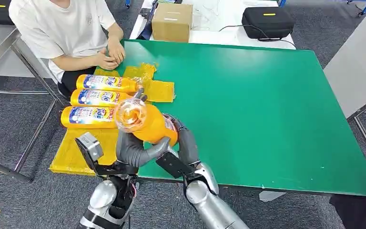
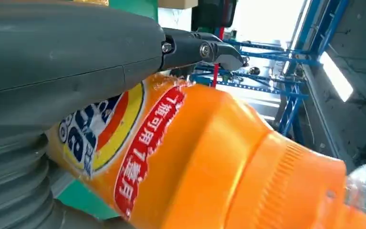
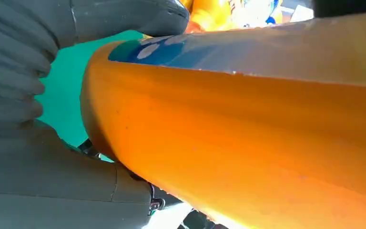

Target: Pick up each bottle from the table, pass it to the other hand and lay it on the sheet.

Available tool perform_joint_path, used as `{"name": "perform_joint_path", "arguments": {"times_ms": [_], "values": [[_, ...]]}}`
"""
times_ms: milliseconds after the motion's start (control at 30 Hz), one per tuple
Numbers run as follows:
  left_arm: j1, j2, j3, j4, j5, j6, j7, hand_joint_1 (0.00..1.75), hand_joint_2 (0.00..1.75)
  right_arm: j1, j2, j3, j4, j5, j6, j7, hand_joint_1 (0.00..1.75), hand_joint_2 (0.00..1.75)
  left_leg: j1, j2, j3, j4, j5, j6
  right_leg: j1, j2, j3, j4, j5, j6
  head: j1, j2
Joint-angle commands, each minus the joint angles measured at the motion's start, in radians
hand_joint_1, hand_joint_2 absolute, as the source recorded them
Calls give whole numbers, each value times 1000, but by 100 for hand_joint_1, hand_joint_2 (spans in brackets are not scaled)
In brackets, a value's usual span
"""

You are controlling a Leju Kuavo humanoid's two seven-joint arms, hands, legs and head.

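Both arms meet low over the near left corner of the green bench [image 1: 267, 109], and between them hangs an orange bottle [image 1: 153, 126], tilted with its clear cap toward the camera and lifted off the surface. The left robot hand [image 1: 136, 150] is wrapped around the bottle from below and the side, and the right robot hand [image 1: 183, 140] clasps the far end of the same bottle, so both are grasping it at once; this looks like the middle of the hand-over. That is the delicate point: if the right robot hand lets go before the left has a firm hold, the smooth, rounded body could slide through the fingers and drop onto the bench edge or to the floor. The wrist views show the grey thumbs pressed against glossy label and plastic, which I judge slippery. A second worry is the landing place. Three bottles [image 1: 100, 98] already lie side by side on the yellow sheet [image 1: 83, 150] at the left edge, and though the free strip nearest the robot is wide, a careless lay-down could knock the nearest one rolling. A seated person [image 1: 76, 33] has hands resting near the sheet's far end.
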Motion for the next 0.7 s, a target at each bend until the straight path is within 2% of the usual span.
{"name": "perform_joint_path", "arguments": {"times_ms": [33, 167, 200, 233, 267, 400, 433, 500, 700], "values": [[-70, 17, -3, 79, 47, -27, 18, 175, 175, -66, 2, 97, 90, 9, 21, -13, 175, 175, 0, 1, 3, 0, -1, -1, 0, 1, 3, 0, -1, -1, 0, 0], [-71, 19, -4, 80, 52, -33, 21, 175, 175, -66, 1, 98, 89, 9, 20, -15, 175, 175, 0, 1, 4, 0, -1, -1, 0, 1, 4, 0, -1, -2, 0, 0], [-72, 20, -3, 82, 61, -40, 27, 175, 175, -66, -2, 102, 91, 11, 18, -18, 169, 175, 1, 1, 5, 0, -2, -1, 1, 1, 4, 0, -1, -2, 0, 0], [-72, 21, -1, 83, 68, -44, 31, 175, 175, -66, -4, 105, 93, 10, 18, -19, 155, 175, 1, 1, 6, 0, -2, -1, 1, 1, 5, 0, -2, -2, 0, 0], [-73, 25, 0, 83, 72, -48, 29, 175, 175, -62, -10, 104, 99, 3, 23, -21, 0, 175, 1, 1, 6, 0, -3, -1, 1, 1, 6, 0, -2, -2, 0, 0], [-75, 30, 0, 80, 81, -62, 29, 175, 175, -56, -7, 98, 97, -8, 16, -29, 0, 175, 0, 0, 3, -1, -1, -1, 0, 0, 3, -1, -1, -1, 0, 0], [-78, 32, 0, 79, 80, -63, 29, 175, 175, -57, -7, 96, 96, -9, 16, -29, 0, 0, 0, 0, 6, -1, -2, -1, 1, 0, 6, 0, -2, -2, 0, 0], [-81, 35, -2, 79, 75, -65, 26, 175, 175, -53, -6, 91, 91, -10, 5, -31, 0, 0, 0, 0, 2, -1, 0, -1, 0, 0, 2, 0, -1, -1, 0, 0], [-90, 43, -2, 82, 67, -71, 24, 175, 175, -49, -10, 87, 83, -4, -25, -49, 0, 0, 1, 0, 6, 0, -2, -1, 1, 0, 6, 0, -2, -2, 0, 0]]}}
